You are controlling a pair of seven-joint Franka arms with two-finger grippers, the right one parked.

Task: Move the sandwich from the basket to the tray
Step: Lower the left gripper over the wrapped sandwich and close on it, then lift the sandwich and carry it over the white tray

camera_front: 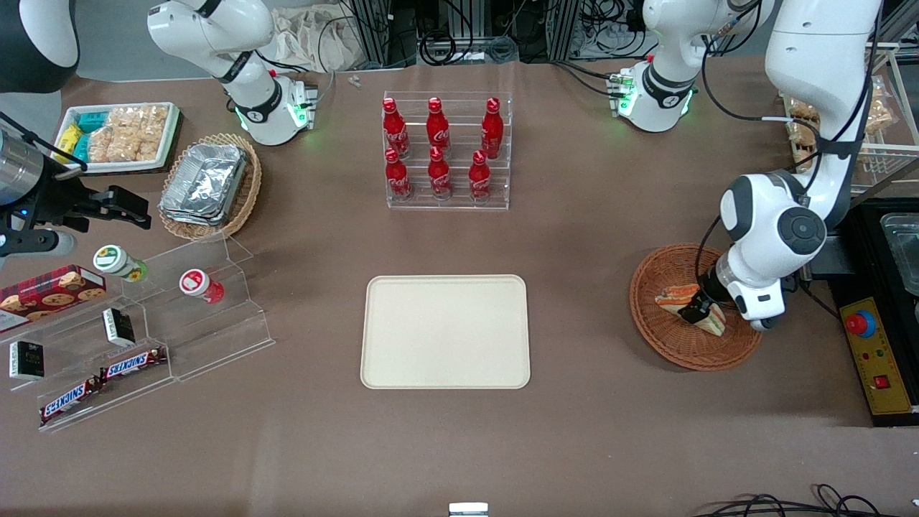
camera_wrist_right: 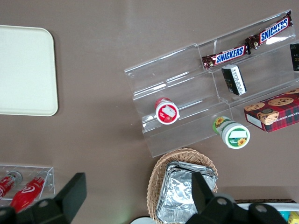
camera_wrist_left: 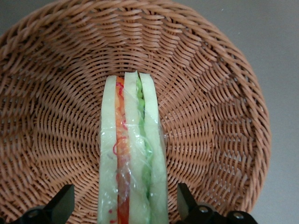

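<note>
brown table (camera_front: 589,237), tangled black cables (camera_front: 459,36); even overhead light

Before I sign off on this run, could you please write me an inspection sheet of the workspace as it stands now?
Surface: brown table, no spills seen.
Job's things: sandwich on edge in the basket, wrapped in clear film; tray bare.
Clutter: bottle rack, foil containers in a paler basket, snack tray, acrylic steps with Snickers bars, cups and a cookie box.
Grippers: gripper over the basket, open, one finger on each side of the sandwich, not touching.
Cables: bundles at the table's edge farthest from the front camera.
Surroundings: emergency-stop box toward the working arm's end.
</note>
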